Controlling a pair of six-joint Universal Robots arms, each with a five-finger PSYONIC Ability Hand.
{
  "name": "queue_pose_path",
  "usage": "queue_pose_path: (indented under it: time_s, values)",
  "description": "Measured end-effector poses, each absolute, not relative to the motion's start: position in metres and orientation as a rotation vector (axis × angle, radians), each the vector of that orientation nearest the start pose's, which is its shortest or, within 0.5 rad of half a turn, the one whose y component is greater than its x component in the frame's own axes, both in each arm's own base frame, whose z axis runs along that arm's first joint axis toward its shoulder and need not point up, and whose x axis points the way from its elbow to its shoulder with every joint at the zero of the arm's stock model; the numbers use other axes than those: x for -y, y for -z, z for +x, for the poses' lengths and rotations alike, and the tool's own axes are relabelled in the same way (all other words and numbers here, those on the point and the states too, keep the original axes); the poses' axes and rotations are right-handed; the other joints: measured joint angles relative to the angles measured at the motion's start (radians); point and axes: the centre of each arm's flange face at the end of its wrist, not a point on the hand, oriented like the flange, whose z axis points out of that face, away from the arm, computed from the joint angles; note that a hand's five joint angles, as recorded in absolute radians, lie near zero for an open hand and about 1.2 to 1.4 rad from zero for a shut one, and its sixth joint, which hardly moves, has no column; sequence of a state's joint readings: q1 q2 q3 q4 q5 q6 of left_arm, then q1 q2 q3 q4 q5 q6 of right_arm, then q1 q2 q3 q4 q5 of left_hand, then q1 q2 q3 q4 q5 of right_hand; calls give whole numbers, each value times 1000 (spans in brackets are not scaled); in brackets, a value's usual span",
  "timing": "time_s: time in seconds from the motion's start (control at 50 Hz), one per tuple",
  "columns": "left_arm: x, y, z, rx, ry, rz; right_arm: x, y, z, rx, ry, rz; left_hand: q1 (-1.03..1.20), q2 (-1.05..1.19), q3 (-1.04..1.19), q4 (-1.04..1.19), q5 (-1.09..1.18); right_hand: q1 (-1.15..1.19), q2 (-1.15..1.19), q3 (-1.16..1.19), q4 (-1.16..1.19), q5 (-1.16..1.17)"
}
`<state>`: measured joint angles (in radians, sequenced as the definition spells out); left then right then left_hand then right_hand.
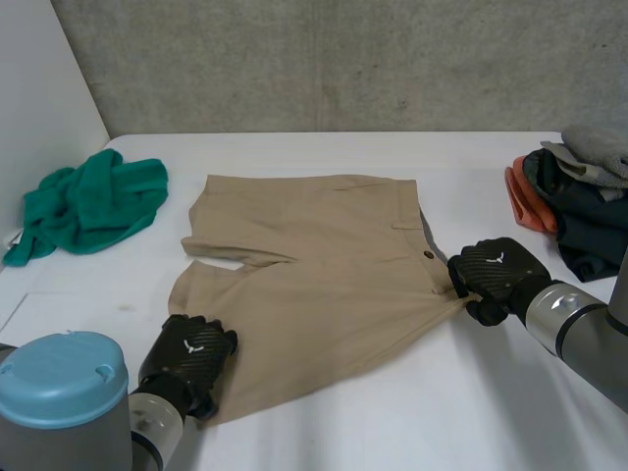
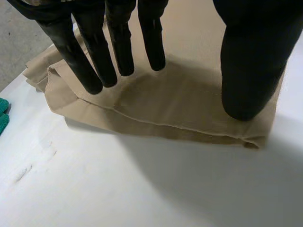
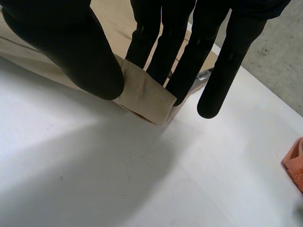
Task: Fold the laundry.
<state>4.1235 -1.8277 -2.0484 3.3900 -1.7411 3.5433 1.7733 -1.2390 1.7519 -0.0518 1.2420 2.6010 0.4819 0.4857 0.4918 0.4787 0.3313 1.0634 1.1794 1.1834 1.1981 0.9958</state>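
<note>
Khaki shorts (image 1: 314,265) lie flat in the middle of the white table, waistband toward my right hand and leg hems toward my left. My right hand (image 1: 496,275) grips the waistband's near corner. In the right wrist view its thumb (image 3: 71,47) and fingers pinch that folded corner (image 3: 144,92) of the shorts. My left hand (image 1: 191,358) is at the near leg hem. In the left wrist view its fingers (image 2: 118,42) are straight over the cloth (image 2: 189,99), with the thumb spread apart above the hem and nothing pinched.
A crumpled green garment (image 1: 93,201) lies at the table's far left. A stack of folded clothes (image 1: 574,206), with an orange piece (image 3: 296,163) at its side, stands at the far right. A grey wall runs behind the table.
</note>
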Motion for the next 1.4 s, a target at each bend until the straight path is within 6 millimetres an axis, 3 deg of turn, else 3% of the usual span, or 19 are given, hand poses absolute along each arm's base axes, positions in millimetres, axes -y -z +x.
queue_pose_path:
  time_s: [0.18,0.38,0.5,0.72,0.82,0.98,1.08,1.18,1.24,1.28,1.4]
  values:
    - [138,-140,-237,-2454,1579,1134,266,-161,221,-2276,1638,-1187,-5,-12,-15,-15,-48,0,0,0,0,0]
    - [130,-134,-237,-2519,1520,1144,267,-160,221,-2279,1644,-1182,24,15,11,18,-11,0,0,0,0,0]
    - [141,-126,-240,-2496,1554,1129,266,-160,221,-2285,1642,-1177,666,645,625,643,609,0,0,0,0,0]
    - [156,-118,-239,-2410,1579,1158,255,-173,217,-2318,1608,-1188,677,707,694,713,649,-1,0,0,0,0]
    - [140,-130,-233,-2445,1527,1237,239,-183,205,-2383,1473,-1307,677,707,694,714,649,-1,0,0,0,0]
    - [105,-158,-220,-2582,1331,1373,197,-199,184,-2414,1001,-1659,677,708,694,714,649,-1,0,7,0,0]
    - [106,-168,-222,-2606,1313,1398,195,-202,185,-2382,955,-1701,677,708,695,714,649,-1,0,7,0,0]
    - [151,-176,-244,-2530,1499,1345,220,-197,197,-2385,1101,-1600,677,710,696,714,649,-1,0,7,0,19]
    - [190,-180,-262,-2443,1663,1278,244,-196,203,-2414,1243,-1457,677,710,696,716,649,-1,0,7,0,21]
    - [202,-182,-269,-2410,1721,1256,254,-196,204,-2423,1298,-1399,677,710,697,717,649,-1,0,7,0,21]
    - [288,-205,-317,-2137,2130,1104,315,-198,213,-2387,1686,-1055,677,711,697,718,649,-1,0,7,1,22]
